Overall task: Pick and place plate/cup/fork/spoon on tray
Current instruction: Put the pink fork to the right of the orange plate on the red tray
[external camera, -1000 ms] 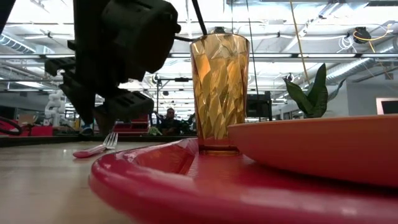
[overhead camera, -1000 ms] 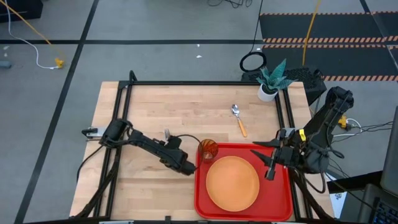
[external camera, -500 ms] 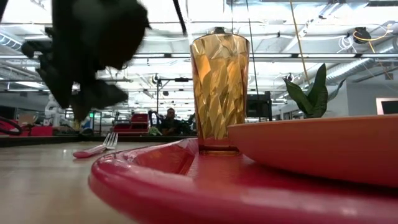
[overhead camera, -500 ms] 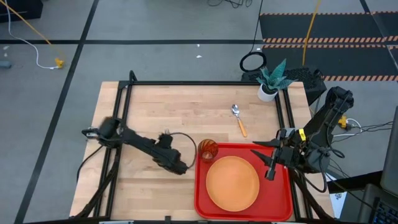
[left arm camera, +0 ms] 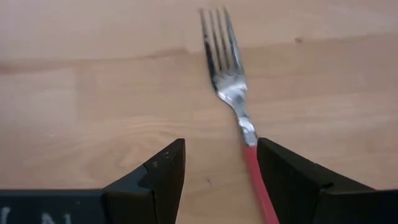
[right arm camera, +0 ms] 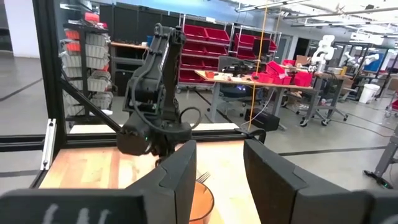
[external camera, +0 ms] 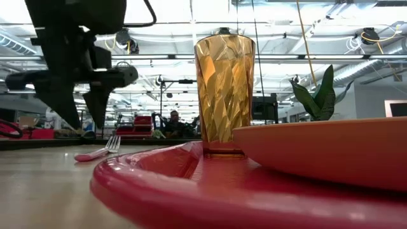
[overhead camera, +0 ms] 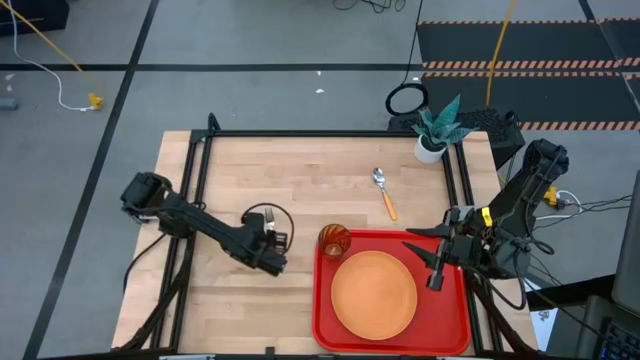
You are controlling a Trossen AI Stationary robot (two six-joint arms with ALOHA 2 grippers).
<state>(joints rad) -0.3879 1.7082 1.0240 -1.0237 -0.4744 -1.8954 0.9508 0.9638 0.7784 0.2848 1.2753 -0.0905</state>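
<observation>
The fork, with silver tines and a pinkish-red handle, lies flat on the wooden table; it also shows in the low view. My left gripper is open and hovers just above it, fingers pointing down, left of the tray. The fork's handle runs close by one finger without touching it. The amber cup stands upright in the red tray's far left corner. The orange plate lies in the tray. The spoon lies on the table beyond the tray. My right gripper is open over the tray's right side.
A white pot with a green plant stands at the table's far right corner. A black frame runs along the table's edges. Bare wood lies between the fork and the table's far edge.
My left gripper has turned but stayed in about the same place, left of the cup and the tray. It stands over the fork, fingers pointing down. The cup, plate, fork and spoon have stayed where they were.
</observation>
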